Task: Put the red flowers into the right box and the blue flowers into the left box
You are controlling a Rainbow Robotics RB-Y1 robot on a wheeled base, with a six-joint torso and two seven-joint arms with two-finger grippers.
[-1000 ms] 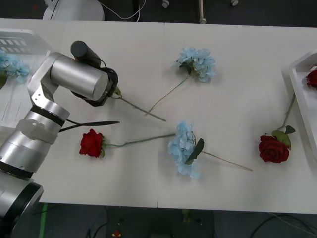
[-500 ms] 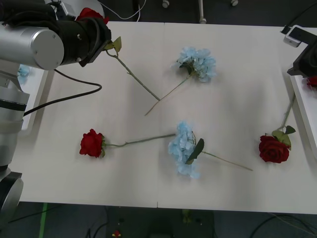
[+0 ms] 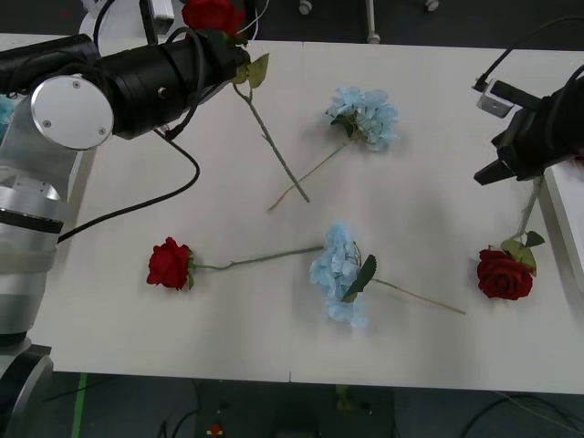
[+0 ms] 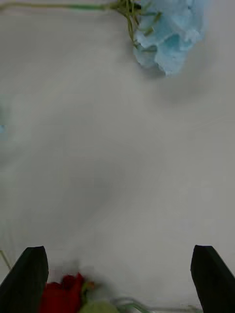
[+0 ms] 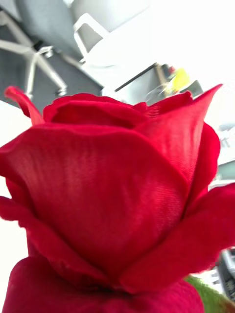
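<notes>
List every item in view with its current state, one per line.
Deep-red artificial rose: lifted off the table, held by left tool.
Right tool: open, empty, above the table.
Red rose at front left: lying on the table.
Red rose at right: lying.
Two pale blue hydrangea clusters: lying.

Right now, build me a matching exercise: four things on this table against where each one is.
Things
1. left tool
2. right tool
3. far blue flower
4. near blue flower

Places
A. mid-table, front, stem toward the right-hand rose
B. open, above bare table by the right edge
C. back of the table, right of the raised rose's stem
D. at the table's back edge, holding a red rose

Pairs: 1-D, 2-B, 3-C, 4-A
</notes>
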